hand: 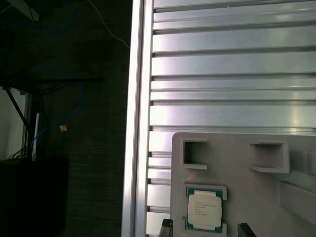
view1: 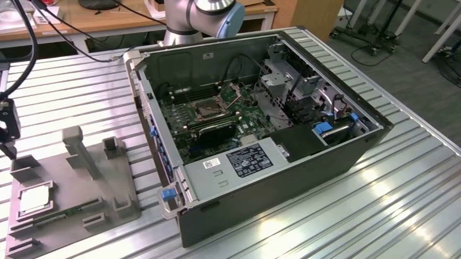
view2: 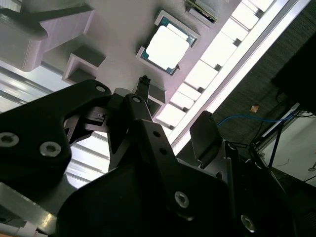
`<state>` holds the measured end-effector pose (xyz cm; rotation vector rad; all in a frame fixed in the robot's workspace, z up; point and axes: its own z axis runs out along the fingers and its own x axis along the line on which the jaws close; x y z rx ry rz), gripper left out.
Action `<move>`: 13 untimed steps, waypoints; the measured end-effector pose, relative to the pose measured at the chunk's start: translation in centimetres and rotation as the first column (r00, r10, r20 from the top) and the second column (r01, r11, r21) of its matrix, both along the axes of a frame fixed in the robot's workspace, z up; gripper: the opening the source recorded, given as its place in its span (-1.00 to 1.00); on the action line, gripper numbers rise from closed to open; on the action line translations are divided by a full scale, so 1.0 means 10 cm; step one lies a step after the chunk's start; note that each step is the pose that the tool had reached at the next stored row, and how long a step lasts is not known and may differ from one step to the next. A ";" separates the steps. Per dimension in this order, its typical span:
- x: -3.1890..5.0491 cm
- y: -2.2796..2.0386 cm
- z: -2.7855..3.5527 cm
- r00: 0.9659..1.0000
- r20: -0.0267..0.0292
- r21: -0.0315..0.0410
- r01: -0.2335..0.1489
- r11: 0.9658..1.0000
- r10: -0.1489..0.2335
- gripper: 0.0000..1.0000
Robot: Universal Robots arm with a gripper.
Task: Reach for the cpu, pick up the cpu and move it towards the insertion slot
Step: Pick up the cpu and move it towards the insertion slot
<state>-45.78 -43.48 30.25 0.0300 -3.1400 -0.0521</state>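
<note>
Two dark fingertips [hand: 167, 228] of the gripper [hand: 206, 229] stand wide apart in the first wrist view, one on each side of the cpu [hand: 203, 210], and the claw holds nothing and hangs above the chip. The cpu lies flat, with its pale metal face up, in the shallow square recess of the grey plastic tray [view1: 72, 191], which rests on the slatted metal table [view1: 403, 205] at the exterior view's left of the open computer case [view1: 288, 183]. The insertion slot [view1: 207, 110] sits on the green motherboard [view1: 245, 116] inside this case, well apart from the cpu.
</note>
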 end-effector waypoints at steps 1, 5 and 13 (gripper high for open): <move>0.000 0.000 -0.003 1.000 0.000 0.000 0.000 1.000 0.000 0.21; 0.000 0.000 -0.015 1.000 0.000 0.000 0.000 1.000 0.000 0.21; 0.000 -0.001 -0.035 1.000 0.000 0.000 0.000 1.000 0.000 0.21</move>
